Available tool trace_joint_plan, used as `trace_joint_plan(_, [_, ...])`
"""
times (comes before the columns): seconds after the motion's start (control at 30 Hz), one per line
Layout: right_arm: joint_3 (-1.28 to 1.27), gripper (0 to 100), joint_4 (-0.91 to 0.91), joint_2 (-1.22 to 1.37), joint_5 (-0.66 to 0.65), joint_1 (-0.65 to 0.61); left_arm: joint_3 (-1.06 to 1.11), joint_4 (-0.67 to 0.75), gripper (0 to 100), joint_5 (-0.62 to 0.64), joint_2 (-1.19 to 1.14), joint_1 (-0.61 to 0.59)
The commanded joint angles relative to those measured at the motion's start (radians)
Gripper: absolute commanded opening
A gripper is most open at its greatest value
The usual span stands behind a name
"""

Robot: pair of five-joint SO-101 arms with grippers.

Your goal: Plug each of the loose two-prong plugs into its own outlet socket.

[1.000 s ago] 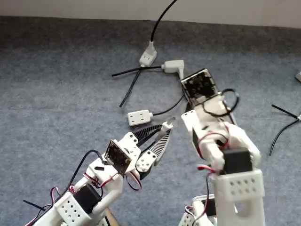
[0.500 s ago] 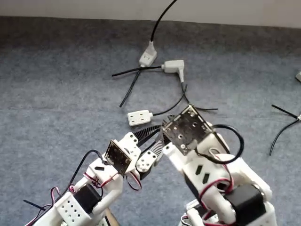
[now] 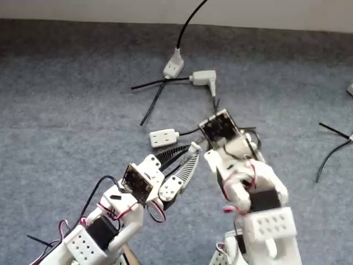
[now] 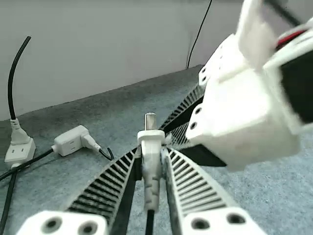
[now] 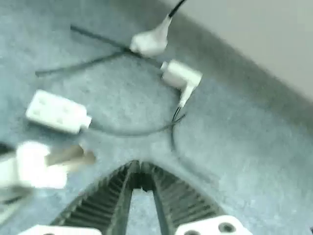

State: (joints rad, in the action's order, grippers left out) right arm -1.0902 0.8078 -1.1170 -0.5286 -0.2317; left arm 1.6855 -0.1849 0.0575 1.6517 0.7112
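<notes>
My left gripper (image 4: 149, 169) is shut on a white two-prong plug (image 4: 150, 156), whose prongs point away from the wrist. In the high view the plug (image 3: 194, 148) hangs just right of a white outlet socket (image 3: 164, 138) lying on the grey carpet. My right arm's wrist (image 3: 222, 130) hovers close beside the held plug, covering its own gripper there. The right gripper (image 5: 142, 178) has its fingertips together with nothing between them. From it I see the socket (image 5: 57, 112), a white angled plug (image 5: 180, 76) and the held plug (image 5: 36, 165), blurred.
A second white socket (image 3: 173, 66) on a black cord lies at the back, next to the angled plug (image 3: 204, 77). Thin black cables (image 3: 157, 96) cross the carpet there, and more cables (image 3: 333, 146) lie at the right edge.
The right arm swung from the back toward the left gripper, then came down a little, its wrist now beside the held plug. The left arm and its plug kept still.
</notes>
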Motion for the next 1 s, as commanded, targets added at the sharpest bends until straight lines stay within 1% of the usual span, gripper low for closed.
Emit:
trace_joint_plan(0.0, [-0.028, 1.6, -0.082, -0.013, -0.035, 0.022, 0.018, 0.000, 1, 0.005, 0.008, 0.012])
trace_joint_plan(0.17, [-0.025, 1.6, -0.077, -0.016, -0.032, 0.030, 0.018, 0.000, 1, 0.005, 0.008, 0.012])
trace_joint_plan(0.23, [0.041, 1.6, -0.062, -0.016, -0.031, 0.048, 0.018, 0.000, 1, 0.005, 0.008, 0.010])
trace_joint_plan(0.37, [0.245, 1.6, 0.090, -0.016, -0.025, 0.076, 0.018, -0.018, 1, 0.005, 0.008, 0.016])
trace_joint_plan(0.4, [0.298, 1.6, 0.127, -0.016, -0.005, 0.076, 0.018, -0.018, 1, 0.005, 0.008, 0.018])
trace_joint_plan(0.47, [0.389, 1.6, 0.174, -0.016, 0.051, 0.054, 0.018, -0.018, 1, 0.005, 0.008, 0.018])
trace_joint_plan(0.53, [0.447, 1.6, 0.208, -0.016, 0.086, 0.007, 0.018, -0.018, 1, 0.005, 0.008, 0.018])
trace_joint_plan(0.67, [0.420, 1.6, 0.239, -0.015, 0.098, -0.137, 0.018, -0.018, 1, 0.005, 0.010, 0.018])
trace_joint_plan(0.73, [0.374, 1.6, 0.236, -0.015, 0.098, -0.179, 0.018, -0.018, 1, 0.005, 0.012, 0.016])
trace_joint_plan(0.87, [0.257, 1.6, 0.153, -0.015, 0.098, -0.183, 0.018, -0.018, 1, 0.005, 0.013, 0.016])
trace_joint_plan(0.97, [0.139, 1.6, 0.056, -0.015, 0.095, -0.154, 0.018, -0.018, 1, 0.005, 0.015, 0.016])
